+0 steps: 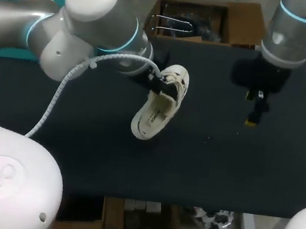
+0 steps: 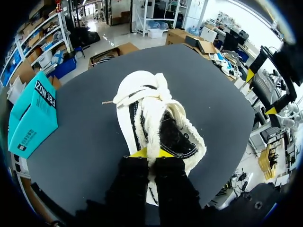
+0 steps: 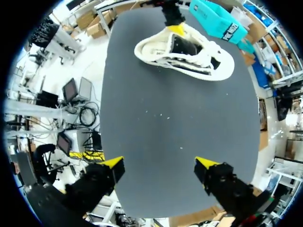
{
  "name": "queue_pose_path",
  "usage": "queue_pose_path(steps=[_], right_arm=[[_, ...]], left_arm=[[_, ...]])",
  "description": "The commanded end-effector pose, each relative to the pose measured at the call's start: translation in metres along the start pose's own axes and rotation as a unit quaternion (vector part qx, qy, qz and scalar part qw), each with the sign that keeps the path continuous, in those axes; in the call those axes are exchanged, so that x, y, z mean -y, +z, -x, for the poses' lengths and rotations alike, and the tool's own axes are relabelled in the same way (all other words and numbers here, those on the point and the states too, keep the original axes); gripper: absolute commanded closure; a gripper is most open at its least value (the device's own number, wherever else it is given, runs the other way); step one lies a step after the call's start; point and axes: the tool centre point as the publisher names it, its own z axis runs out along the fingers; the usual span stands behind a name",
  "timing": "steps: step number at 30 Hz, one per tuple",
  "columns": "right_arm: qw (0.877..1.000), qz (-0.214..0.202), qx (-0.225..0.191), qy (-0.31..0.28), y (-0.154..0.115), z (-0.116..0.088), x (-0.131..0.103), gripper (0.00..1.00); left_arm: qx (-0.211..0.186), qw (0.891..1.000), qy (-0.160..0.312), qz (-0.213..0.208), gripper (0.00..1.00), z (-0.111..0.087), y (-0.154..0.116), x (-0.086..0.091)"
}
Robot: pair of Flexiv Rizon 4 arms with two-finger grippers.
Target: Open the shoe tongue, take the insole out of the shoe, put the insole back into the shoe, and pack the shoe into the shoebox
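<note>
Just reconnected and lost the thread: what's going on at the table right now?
The left gripper is shut on the white shoe, pinching a strip at its opening; the shoe is tipped sideways at the middle of the table. The right gripper is open and empty, above bare table off to the shoe's side. No insole shows outside the shoe. The teal shoebox sits by the table's edge, and the shoe is not in it.

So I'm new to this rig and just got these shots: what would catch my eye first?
The white shoe, tilted over the black table near its middle, with the left pincer shut on its fuzzy rim. Next, the right pincer, open above the table to the right, and the teal shoebox by the table's left edge.
</note>
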Motion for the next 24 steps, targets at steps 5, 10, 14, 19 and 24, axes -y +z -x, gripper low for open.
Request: queue_pose_path(steps=[5,10,14,19,24], right_arm=[[1.000,0.004,0.000,-0.001,-0.001,-0.001,0.003,0.00],[1.000,0.004,0.000,-0.001,-0.001,-0.001,0.003,0.00],[1.000,0.004,0.000,-0.001,-0.001,-0.001,0.003,0.00],[1.000,0.004,0.000,-0.001,-0.001,-0.001,0.003,0.00],[1.000,0.004,0.000,-0.001,-0.001,-0.001,0.003,0.00]], left_arm=[[-0.056,0.995,0.068,-0.038,1.00,0.034,-0.053,0.017],[-0.057,0.986,0.143,-0.059,1.00,0.070,-0.081,0.043],[-0.061,0.970,0.219,-0.082,1.00,0.113,-0.113,0.070],[-0.046,0.950,0.296,-0.090,1.00,0.163,-0.139,0.095],[-0.033,0.936,0.334,-0.103,1.00,0.222,-0.161,0.117]])
